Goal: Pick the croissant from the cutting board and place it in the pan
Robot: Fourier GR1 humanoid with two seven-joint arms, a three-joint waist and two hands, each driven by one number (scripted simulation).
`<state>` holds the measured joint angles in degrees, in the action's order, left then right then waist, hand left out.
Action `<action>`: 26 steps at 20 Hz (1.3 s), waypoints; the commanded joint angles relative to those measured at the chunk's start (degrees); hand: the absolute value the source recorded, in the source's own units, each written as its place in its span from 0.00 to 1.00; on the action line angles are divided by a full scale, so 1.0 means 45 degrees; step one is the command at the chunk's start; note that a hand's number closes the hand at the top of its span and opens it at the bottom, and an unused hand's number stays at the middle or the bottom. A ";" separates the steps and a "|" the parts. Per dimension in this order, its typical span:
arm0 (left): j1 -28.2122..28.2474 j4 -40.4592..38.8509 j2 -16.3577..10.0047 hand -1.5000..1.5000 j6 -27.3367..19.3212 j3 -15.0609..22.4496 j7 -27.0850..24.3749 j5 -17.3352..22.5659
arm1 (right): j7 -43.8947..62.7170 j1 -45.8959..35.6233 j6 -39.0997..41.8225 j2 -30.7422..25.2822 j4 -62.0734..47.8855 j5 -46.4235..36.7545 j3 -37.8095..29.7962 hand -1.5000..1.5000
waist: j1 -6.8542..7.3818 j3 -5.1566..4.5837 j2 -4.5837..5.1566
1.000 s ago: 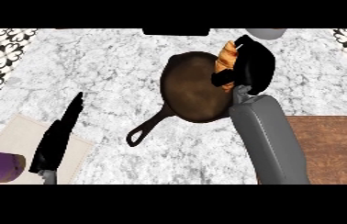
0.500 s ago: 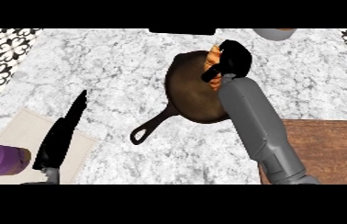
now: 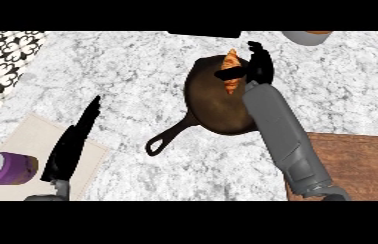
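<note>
The orange croissant (image 3: 232, 68) lies in the far part of the dark cast-iron pan (image 3: 210, 105), whose handle points toward the lower left. My right hand (image 3: 258, 70) is at the croissant's right side. Its thumb lies across the croissant's middle and its fingers are opened out to the right of it, so the pastry is let go. The grey right forearm comes in from the lower right and covers the pan's right edge. The brown cutting board (image 3: 347, 158) lies at the lower right with nothing showing on it. My left hand (image 3: 70, 145) rests open at the lower left, fingers straight.
A beige mat (image 3: 26, 135) lies under my left hand, with a purple object (image 3: 15, 168) at the left edge. A grey bowl (image 3: 303, 36) and a black object (image 3: 203, 33) sit at the counter's far edge. Patterned tiles (image 3: 18, 48) show at the upper left.
My right hand has carried the croissant leftward from over the pan's right rim to inside its far part, and its fingers look less curled. The left hand has stayed put.
</note>
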<state>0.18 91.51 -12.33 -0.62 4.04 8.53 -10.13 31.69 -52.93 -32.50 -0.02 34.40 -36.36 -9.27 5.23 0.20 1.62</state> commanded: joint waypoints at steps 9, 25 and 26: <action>0.0273 -0.0024 -0.0092 0.50 -0.0191 -0.0487 -0.0087 -0.0005 | -0.3636 -0.0372 -0.5791 -0.0024 -0.0265 0.2102 -0.1542 0.00 | -0.0671 -0.0028 -0.0205; 0.1893 0.0566 -0.0135 0.50 0.0056 -0.1083 -0.0361 0.0343 | -0.4620 0.8940 -0.3809 -0.0906 0.9399 0.2970 0.0084 0.00 | -0.1506 -0.0059 -0.0506; 0.1184 0.0435 -0.0357 0.50 0.0227 -0.1376 0.0038 0.0549 | -0.4231 0.9658 -0.3587 -0.0977 1.0280 0.2997 0.0153 0.00 | -0.1561 -0.0060 -0.0496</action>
<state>6.09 92.97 -13.35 -0.37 -1.02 7.90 -8.55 10.60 -20.45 -52.07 -2.91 68.45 -22.75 -10.66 -1.54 -0.06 -0.61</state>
